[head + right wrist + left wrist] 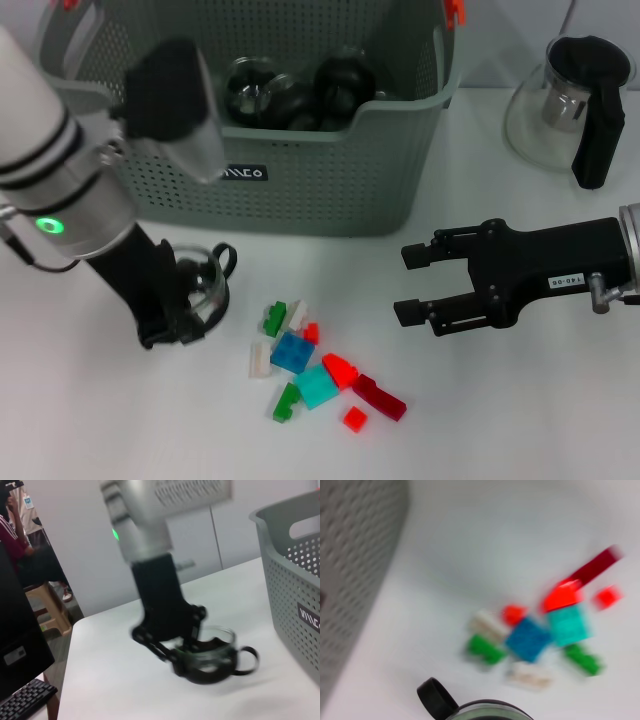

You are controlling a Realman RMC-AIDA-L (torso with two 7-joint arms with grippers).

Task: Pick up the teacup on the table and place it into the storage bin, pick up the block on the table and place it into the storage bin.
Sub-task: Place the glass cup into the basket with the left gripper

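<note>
At the left of the bench, in front of the storage bin [300,190], I had the left gripper [185,310] down on the teacup [205,280], a clear glass cup with a black handle. The right wrist view showed its fingers clenched across the rim, one inside the glass, the cup on or barely off the bench. My worry was the grip: glass is slick and the hold sat off to one side, so a quick lift could let the cup swing or slip. It also had to clear the bin's tall front wall or it would knock against it.

The blocks [315,365] lay loose in a small heap toward the front middle of the bench, just beside the cup, none picked yet; a low swing could scatter them.

The bin already held several dark glass pieces [300,90].

At the right, my right gripper [420,285] hovered with fingers spread, grasping nothing.

A glass teapot [575,105] stood at the far right corner.
</note>
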